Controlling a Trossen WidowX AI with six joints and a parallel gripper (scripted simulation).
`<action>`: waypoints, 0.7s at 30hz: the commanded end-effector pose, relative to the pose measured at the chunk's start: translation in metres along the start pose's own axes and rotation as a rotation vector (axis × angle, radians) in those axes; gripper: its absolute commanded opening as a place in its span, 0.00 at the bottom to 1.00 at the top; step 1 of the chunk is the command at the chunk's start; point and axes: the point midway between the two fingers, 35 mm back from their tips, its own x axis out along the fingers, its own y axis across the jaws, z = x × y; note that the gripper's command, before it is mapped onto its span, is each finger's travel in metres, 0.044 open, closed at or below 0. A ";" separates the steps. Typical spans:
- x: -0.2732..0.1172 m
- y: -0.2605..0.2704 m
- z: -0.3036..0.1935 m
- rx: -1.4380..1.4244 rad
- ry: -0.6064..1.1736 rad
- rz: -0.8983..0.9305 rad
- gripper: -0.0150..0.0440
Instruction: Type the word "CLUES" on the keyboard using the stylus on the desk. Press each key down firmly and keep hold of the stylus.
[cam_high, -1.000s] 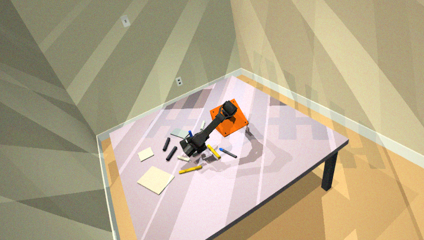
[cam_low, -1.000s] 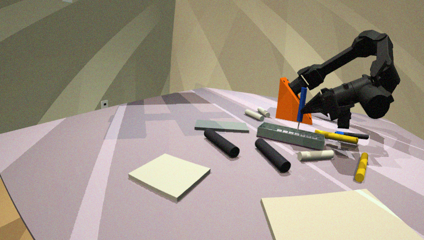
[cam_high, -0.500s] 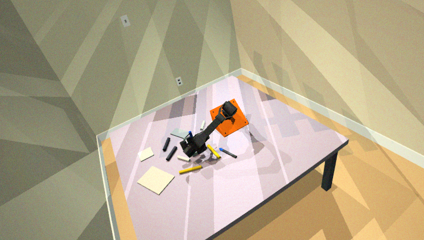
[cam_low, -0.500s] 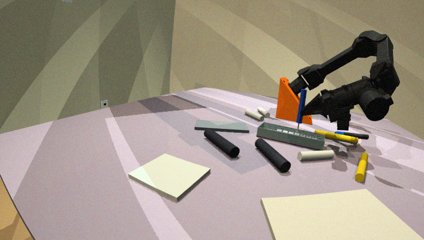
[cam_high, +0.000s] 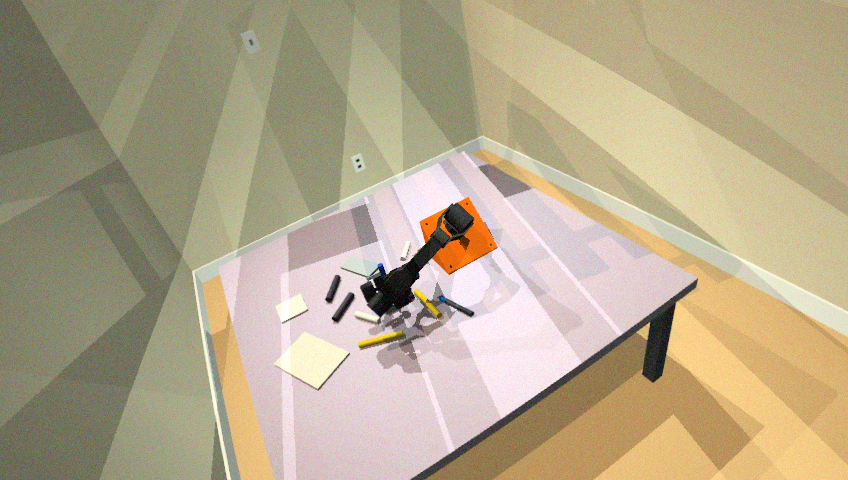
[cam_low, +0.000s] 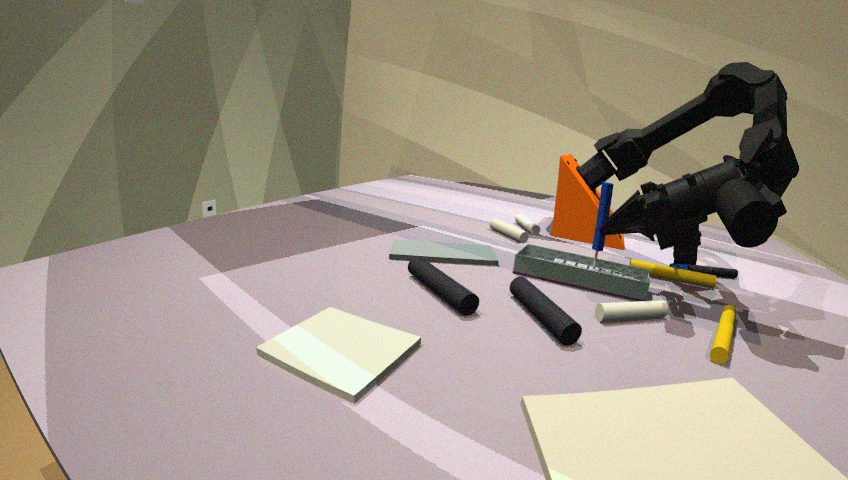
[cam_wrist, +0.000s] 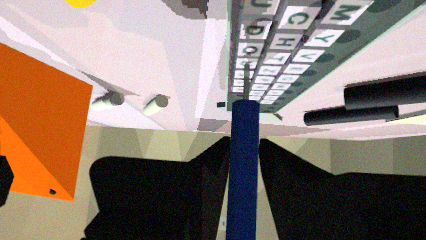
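My gripper (cam_low: 605, 229) (cam_wrist: 244, 144) is shut on the blue stylus (cam_high: 381, 270) (cam_low: 602, 208) (cam_wrist: 243, 175), held nearly upright with its thin metal tip pointing down. The grey-green keyboard (cam_low: 618, 287) lies below, a narrow tray with raised walls and rows of white letter keys. In the exterior view the tip reaches down among the keys. In the wrist view it overlaps the row nearest the orange base, at the key just beyond Q, which looks like U. The tip seems to touch, but I cannot tell if the key is pressed. Many far letters are too small to read.
Two black cylinders (cam_low: 443, 286) (cam_low: 544, 310) and a cream cylinder (cam_low: 631, 311) lie near the keyboard. Two yellow sticks (cam_high: 428, 303) (cam_high: 380, 340) and a black-and-blue pen (cam_high: 457, 305) lie around it. A grey-green slab (cam_low: 443, 252) is beside it; the orange base (cam_high: 443, 255) stands behind.
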 end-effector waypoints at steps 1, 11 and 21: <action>0.002 0.000 0.002 0.005 -0.003 0.005 0.39; 0.002 0.000 0.002 0.005 -0.003 0.005 0.39; -0.009 0.000 -0.017 0.005 -0.003 0.004 0.39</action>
